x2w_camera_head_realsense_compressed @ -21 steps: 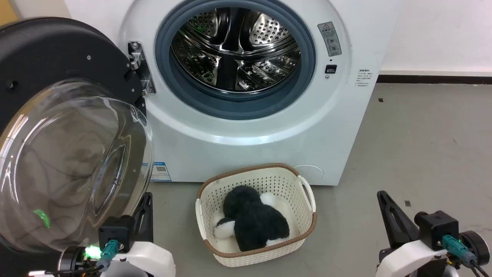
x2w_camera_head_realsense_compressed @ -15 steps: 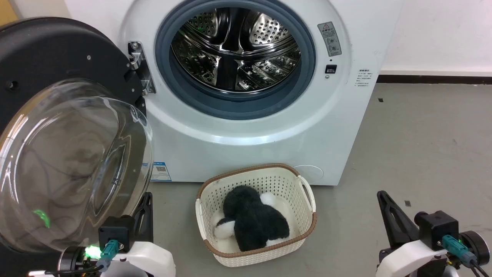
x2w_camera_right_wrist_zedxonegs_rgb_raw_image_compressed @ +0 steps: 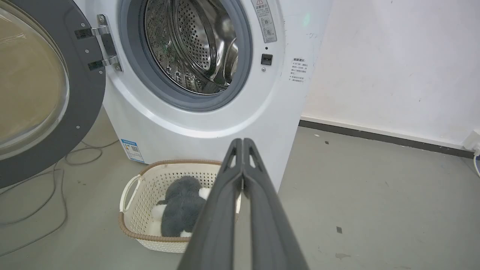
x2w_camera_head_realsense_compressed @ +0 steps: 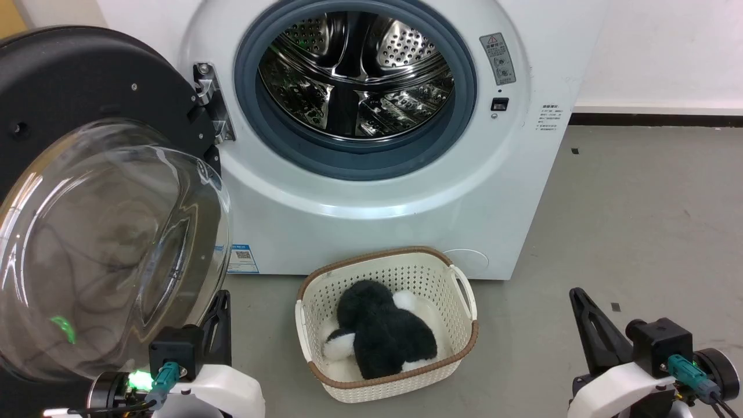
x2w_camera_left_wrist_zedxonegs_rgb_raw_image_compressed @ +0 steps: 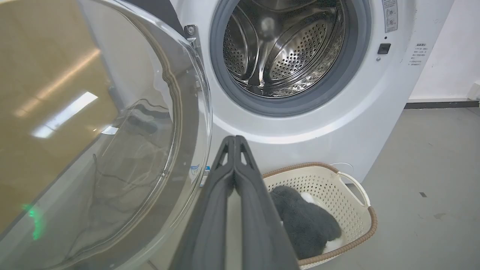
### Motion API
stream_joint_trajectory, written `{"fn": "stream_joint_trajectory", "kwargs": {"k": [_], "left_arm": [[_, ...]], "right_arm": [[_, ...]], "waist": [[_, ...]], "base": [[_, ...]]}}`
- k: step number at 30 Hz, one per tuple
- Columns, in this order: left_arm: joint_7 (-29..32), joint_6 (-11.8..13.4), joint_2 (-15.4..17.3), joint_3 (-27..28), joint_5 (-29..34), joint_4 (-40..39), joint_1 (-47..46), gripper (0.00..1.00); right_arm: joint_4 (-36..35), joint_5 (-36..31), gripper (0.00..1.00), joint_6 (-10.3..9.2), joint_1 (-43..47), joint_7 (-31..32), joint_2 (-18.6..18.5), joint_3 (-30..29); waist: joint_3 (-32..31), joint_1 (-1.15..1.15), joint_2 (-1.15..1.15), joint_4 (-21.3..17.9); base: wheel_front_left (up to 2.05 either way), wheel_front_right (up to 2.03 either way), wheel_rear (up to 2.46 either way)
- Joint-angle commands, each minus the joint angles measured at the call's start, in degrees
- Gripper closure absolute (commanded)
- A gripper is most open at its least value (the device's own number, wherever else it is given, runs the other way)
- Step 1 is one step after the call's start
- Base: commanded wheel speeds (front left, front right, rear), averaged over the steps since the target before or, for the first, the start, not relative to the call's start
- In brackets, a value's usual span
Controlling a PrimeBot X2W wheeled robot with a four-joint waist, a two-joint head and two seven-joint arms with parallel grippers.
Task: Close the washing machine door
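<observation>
- We are finding the washing machine door (x2w_camera_head_realsense_compressed: 110,232) standing wide open, swung out on its hinge (x2w_camera_head_realsense_compressed: 212,101) to the left of the washing machine (x2w_camera_head_realsense_compressed: 406,220), its clear domed glass bulging towards the head camera
- We are judging the closing as not yet begun: the steel drum (x2w_camera_head_realsense_compressed: 354,75) and the grey gasket (x2w_camera_head_realsense_compressed: 360,162) are lying fully exposed
- The left claw (x2w_camera_left_wrist_zedxonegs_rgb_raw_image_compressed: 234,139) is hanging low, just beside the door's lower edge, fingers pressed together and pinching nothing; we cannot tell whether it is touching. We are reading this as a stance for pushing the rim, not gripping it
- The right claw (x2w_camera_right_wrist_zedxonegs_rgb_raw_image_compressed: 243,141) is likewise pressed together and empty, waiting well apart from the door on the machine's right, probably to keep out of the swing
- A cream basket (x2w_camera_head_realsense_compressed: 471,313) is sitting on the floor (x2w_camera_head_realsense_compressed: 638,232) just in front of the machine, holding a black-and-white plush (x2w_camera_head_realsense_compressed: 383,337); we are flagging it as lying near the door's arc
- We are counting one door, one machine, two claws, one basket, one plush
</observation>
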Motion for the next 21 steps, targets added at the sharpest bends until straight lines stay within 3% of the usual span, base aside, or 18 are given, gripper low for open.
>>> {"fn": "stream_joint_trajectory", "kwargs": {"k": [1,15,16,21], "left_arm": [[0.02,-0.25,0.09,0.08,0.17,-0.21,-0.88,1.0],[0.02,-0.25,0.09,0.08,0.17,-0.21,-0.88,1.0],[0.0,0.0,0.0,0.0,0.0,0.0,0.0,0.0],[-0.13,0.07,0.0,-0.06,-0.04,0.15,0.01,0.0]], "right_arm": [[-0.23,-0.44,1.0,0.05,-0.8,0.03,0.28,-0.07],[-0.23,-0.44,1.0,0.05,-0.8,0.03,0.28,-0.07],[0.0,0.0,0.0,0.0,0.0,0.0,0.0,0.01],[0.06,0.14,0.0,0.0,0.05,-0.12,0.0,0.01]], "waist": [[0.0,0.0,0.0,0.0],[0.0,0.0,0.0,0.0],[0.0,0.0,0.0,0.0],[0.01,0.0,0.0,0.0]], "base": [[0.0,0.0,0.0],[0.0,0.0,0.0],[0.0,0.0,0.0],[0.0,0.0,0.0]]}}
